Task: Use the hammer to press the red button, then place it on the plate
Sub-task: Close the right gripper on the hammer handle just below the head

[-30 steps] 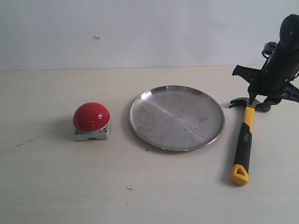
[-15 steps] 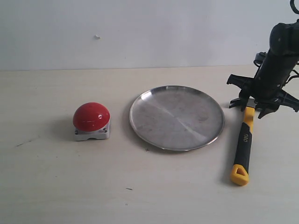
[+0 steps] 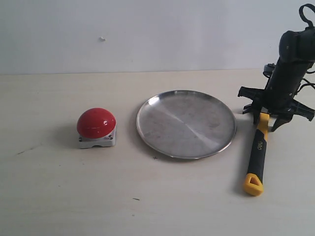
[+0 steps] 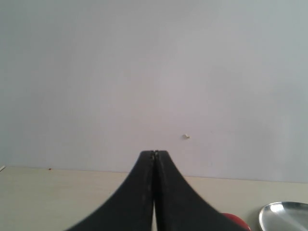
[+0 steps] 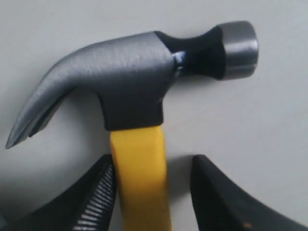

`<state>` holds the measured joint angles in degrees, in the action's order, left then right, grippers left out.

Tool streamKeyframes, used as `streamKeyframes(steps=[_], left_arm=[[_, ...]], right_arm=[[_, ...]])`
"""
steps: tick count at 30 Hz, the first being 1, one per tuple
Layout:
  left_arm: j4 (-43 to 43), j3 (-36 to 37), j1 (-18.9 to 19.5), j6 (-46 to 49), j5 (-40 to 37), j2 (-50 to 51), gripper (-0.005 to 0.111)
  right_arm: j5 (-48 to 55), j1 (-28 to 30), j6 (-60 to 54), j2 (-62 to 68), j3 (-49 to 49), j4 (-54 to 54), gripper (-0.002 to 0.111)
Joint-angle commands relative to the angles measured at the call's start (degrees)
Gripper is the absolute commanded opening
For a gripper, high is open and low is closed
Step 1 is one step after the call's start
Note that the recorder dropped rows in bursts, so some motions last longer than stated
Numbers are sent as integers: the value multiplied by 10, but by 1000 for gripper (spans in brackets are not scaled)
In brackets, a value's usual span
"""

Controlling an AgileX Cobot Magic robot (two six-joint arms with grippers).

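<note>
R gripper (image 5: 151, 163) — jaws apart, straddling hammer (image 3: 257, 147) handle below head, not clamped. Hammer lies on table (image 3: 74, 187) just beside plate (image 3: 162, 142) — L gripper (image 4: 154, 155) closed, holding nothing.

Exterior cam: angled down across my table (image 3: 59, 196) toward the wall (image 3: 197, 34), mid-range. Right wrist cam: tight over the hammer (image 5: 137, 91), shared with exterior. Left wrist cam: held high, facing wall.

Red button (image 3: 96, 123) left of plate (image 3: 186, 124), hammer (image 3: 257, 152) lying right of plate, right gripper (image 3: 266, 122) at its head
</note>
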<state>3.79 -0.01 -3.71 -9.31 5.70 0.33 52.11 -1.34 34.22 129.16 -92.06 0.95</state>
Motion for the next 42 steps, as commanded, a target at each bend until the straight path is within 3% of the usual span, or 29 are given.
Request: streamKeyframes(steps=[1, 13, 28, 42], left_arm=[[0, 0, -3, 2, 0, -3, 0], [0, 0, -3, 2, 0, -3, 0], [0, 0, -3, 2, 0, -3, 0], [0, 0, -3, 2, 0, -3, 0]], right_arm=[[1, 8, -16, 5, -5, 4, 47], [-2, 8, -30, 6, -10, -37, 47], [-8, 8, -28, 8, -10, -36, 0], [-15, 7, -26, 8, -10, -47, 0]])
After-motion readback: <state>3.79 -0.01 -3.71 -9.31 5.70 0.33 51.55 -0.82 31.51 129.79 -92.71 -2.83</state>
